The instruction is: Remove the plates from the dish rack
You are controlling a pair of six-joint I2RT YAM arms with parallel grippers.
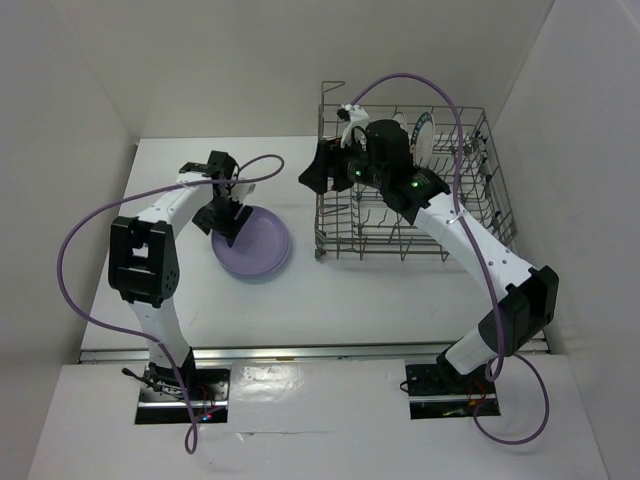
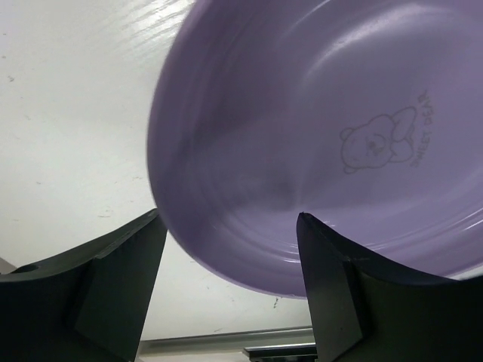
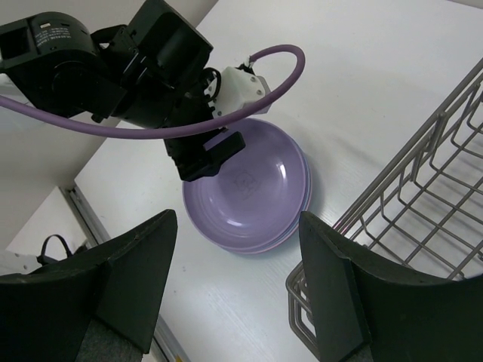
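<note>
Lilac plates (image 1: 262, 255) stacked on table (image 1: 400, 300), left of rack (image 1: 480, 200).
Left gripper (image 1: 232, 222) gapes empty over them; right gripper (image 1: 313, 178), partly open and empty, at the rack's left edge. A patterned plate (image 1: 423, 135) stands inside, far side.

Lilac plates (image 1: 262, 252) sit at nine o'clock on my white table (image 1: 350, 300), a dark-outlined bear (image 2: 375, 139) printed inside. At two o'clock, the grey dish rack (image 1: 385, 256) carries a white plate (image 1: 423, 135) with a dark-patterned rim. My left claw (image 2: 230, 234) and right claw (image 3: 238, 226) are black.
</note>
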